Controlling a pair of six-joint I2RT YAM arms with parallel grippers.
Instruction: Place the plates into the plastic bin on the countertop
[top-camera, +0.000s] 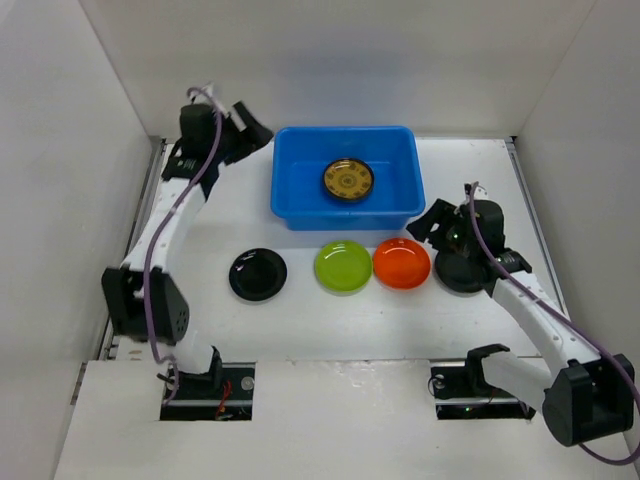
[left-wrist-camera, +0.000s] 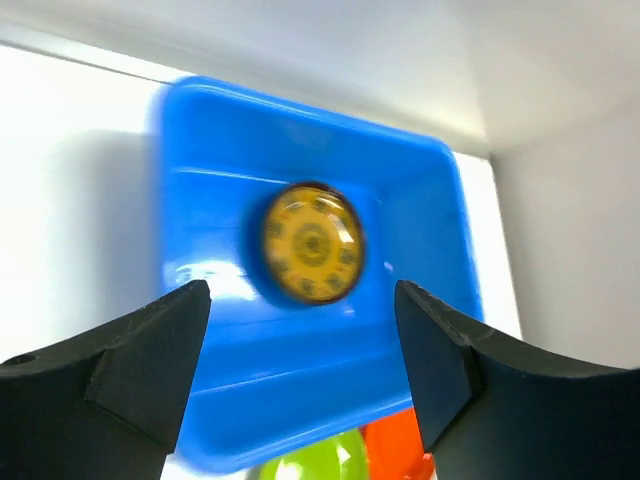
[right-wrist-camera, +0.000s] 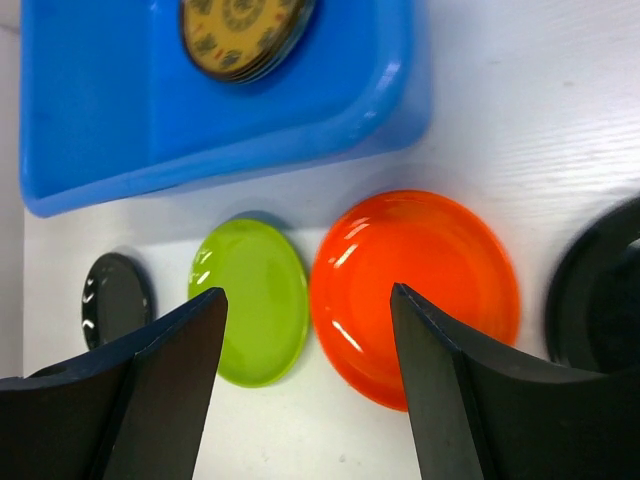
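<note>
Your left gripper (left-wrist-camera: 302, 295) is wide open with nothing between its fingers. It hangs in the air just off the far left corner of the plastic bin (top-camera: 300, 185), and its camera looks down into the tub. Your right gripper (right-wrist-camera: 308, 295) is also spread open and empty. It is raised above the countertop (top-camera: 330, 320) near the bin's near right corner, and from its wrist view the orange plate (right-wrist-camera: 420, 290) lies below the gap between the fingers, untouched. Moving outward from the left gripper, a yellow-brown patterned plate (left-wrist-camera: 311, 243) lies flat on the floor of the bin, roughly at its middle and clear of all four walls. It is the only dish you can see in there. The other four visible plates sit on the countertop in a row just in front of the bin's near wall. Taken from the left arm's side, the first is a glossy black plate (top-camera: 257, 274), standing apart. Next comes the lime green plate (top-camera: 343, 266), and the orange one is right beside it, their rims touching or nearly so. The last is a second black plate (top-camera: 462, 270) on the right, partly covered by the right arm's wrist in the top view. All four rest flat and upright.
</note>
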